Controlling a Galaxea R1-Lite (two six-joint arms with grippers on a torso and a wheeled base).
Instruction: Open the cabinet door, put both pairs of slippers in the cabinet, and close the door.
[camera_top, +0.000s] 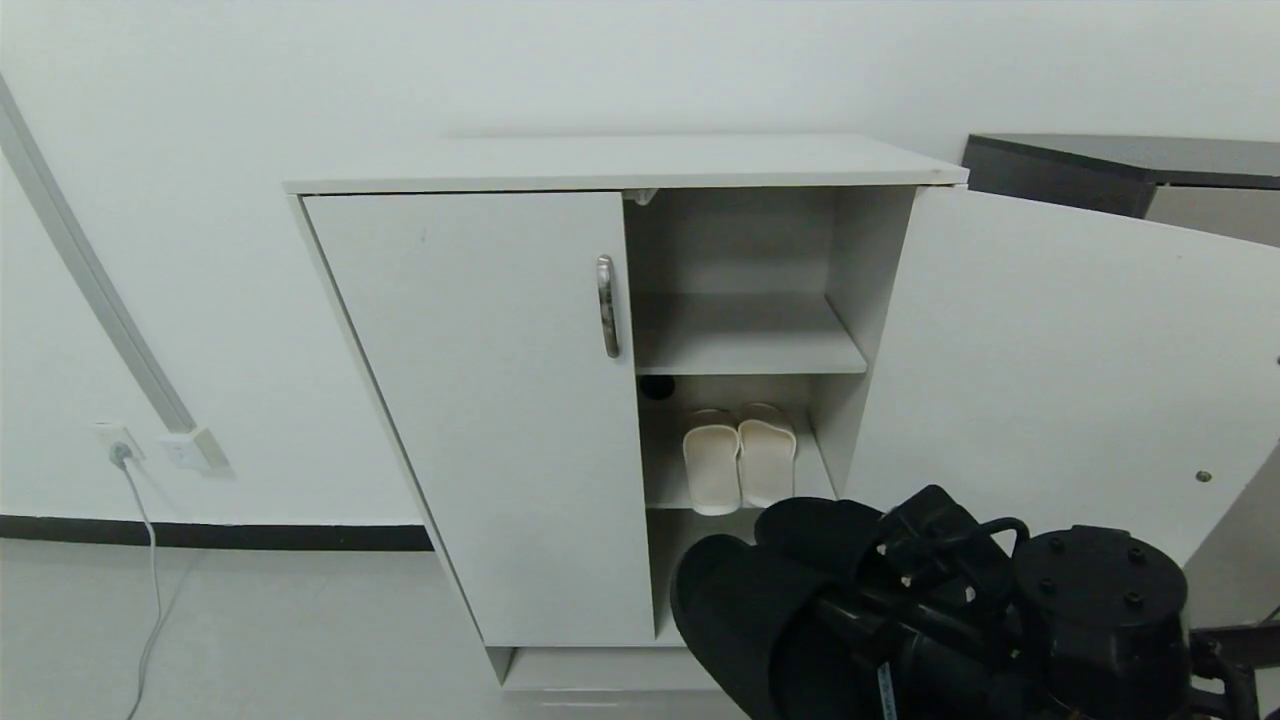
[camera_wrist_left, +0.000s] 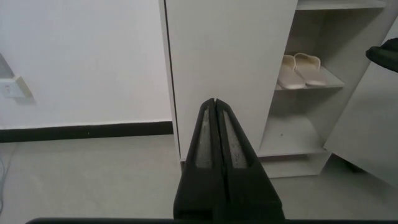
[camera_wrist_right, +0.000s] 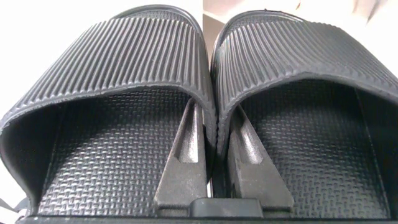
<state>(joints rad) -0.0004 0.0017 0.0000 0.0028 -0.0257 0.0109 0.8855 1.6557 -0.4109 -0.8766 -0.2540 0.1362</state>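
Pinching both black slippers, right claw before open cabinet.

Right end effector pinches black slippers; left end effector closed.

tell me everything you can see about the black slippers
The black slippers are a pair of slides, seemingly rubber or foam, with ribbed straps and cross-hatched footbeds. They sit side by side, their adjoining inner walls pinched by the right gripper, one finger inside each. They hang before the open cabinet, toes toward it, outside its shelves.
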